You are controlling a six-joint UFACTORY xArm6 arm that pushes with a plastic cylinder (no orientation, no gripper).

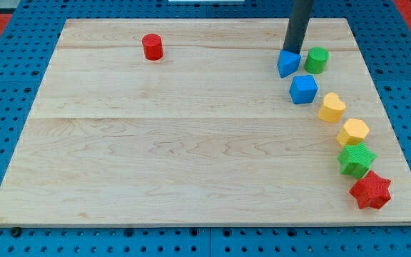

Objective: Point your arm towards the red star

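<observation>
The red star [370,190] lay at the board's bottom-right corner in the single camera view, touching the green star [357,158] just above it. The rod carried no jaws and held nothing; its tip [292,52] rested against the top of the blue triangular block [287,63], far up the view.

A straight run down to the star looked risky: the tip would likely plough through the curved line of blocks, scattering them or knocking the star off the edge.

Counted: two red, two blue, two green, two yellow. These included a red cylinder [152,47], green cylinder [316,60], blue cube [304,89], yellow heart-like block [332,108] and yellow hexagon [352,132] on the wooden board [177,143].
</observation>
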